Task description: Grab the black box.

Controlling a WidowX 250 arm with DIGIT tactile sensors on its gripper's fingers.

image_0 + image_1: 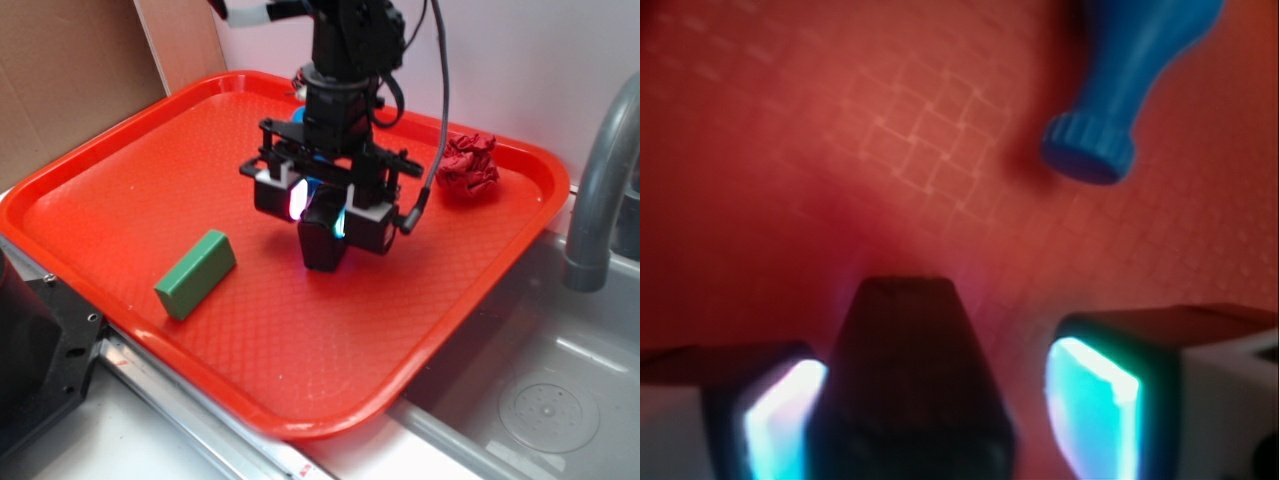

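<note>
The black box (pixel 322 243) stands on the red tray (pixel 120 190) near its middle. My gripper (pixel 320 215) has come down over the box, with one lit finger on each side of it. In the wrist view the black box (pixel 912 385) fills the space between the glowing pads. The left pad (pixel 780 420) is right against it. A strip of red tray shows between the box and the right pad (pixel 1090 405). The gripper (pixel 940 395) is open around the box.
A green block (pixel 196 272) lies on the tray to the front left. A blue bottle-shaped object (pixel 1120 100) lies just beyond the gripper. A crumpled red wad (pixel 470 165) sits at the tray's back right. A grey faucet (pixel 600 180) and sink (pixel 540 400) are at right.
</note>
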